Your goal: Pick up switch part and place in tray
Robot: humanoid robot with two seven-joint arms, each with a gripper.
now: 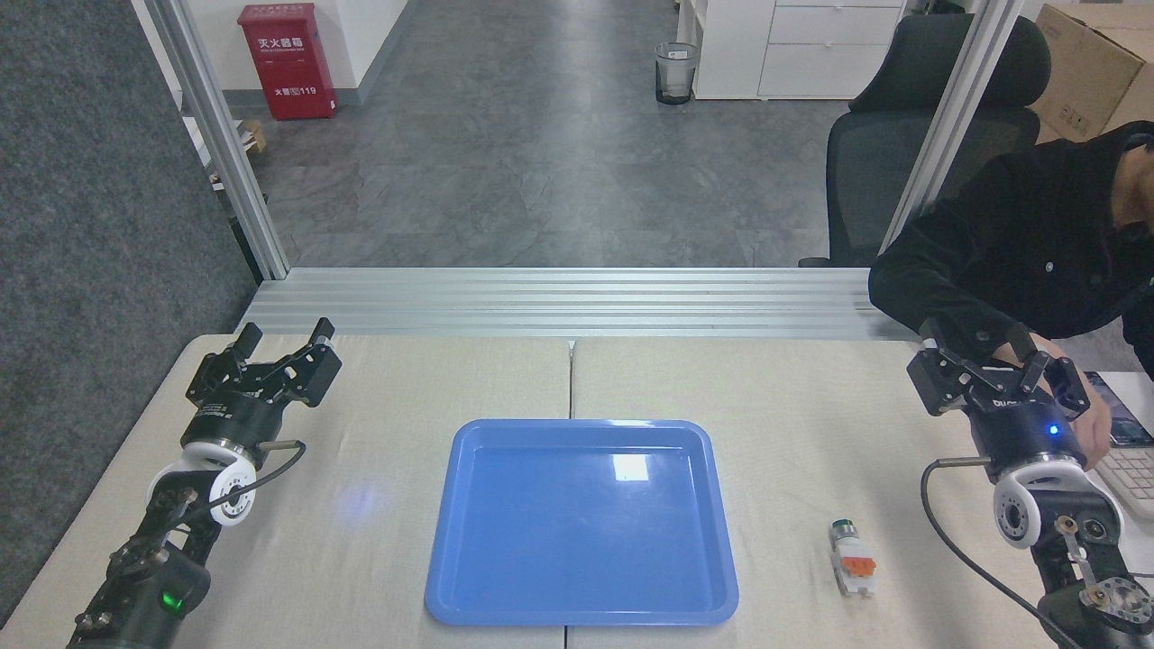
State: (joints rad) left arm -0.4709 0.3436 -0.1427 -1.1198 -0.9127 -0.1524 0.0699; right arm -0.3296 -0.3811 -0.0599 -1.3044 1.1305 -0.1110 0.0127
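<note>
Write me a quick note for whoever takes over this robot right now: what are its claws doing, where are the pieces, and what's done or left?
Left claw: open, holding nothing, above the table's far left.
Right claw: open, holding nothing, at the table's far right, close to a person's hand.
Switch: lying on the table to the right of the tray, apart from it, green cap pointing away from the robot.
Tray: blue, in the middle of the table, nothing in it.
Done: nothing yet.
Left: grab the switch, probably with the nearer right claw, and set it in the tray.

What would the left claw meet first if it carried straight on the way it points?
Nothing on the table, apparently: the open left claw points up and away toward the aluminium rails; depth is unclear.
</note>
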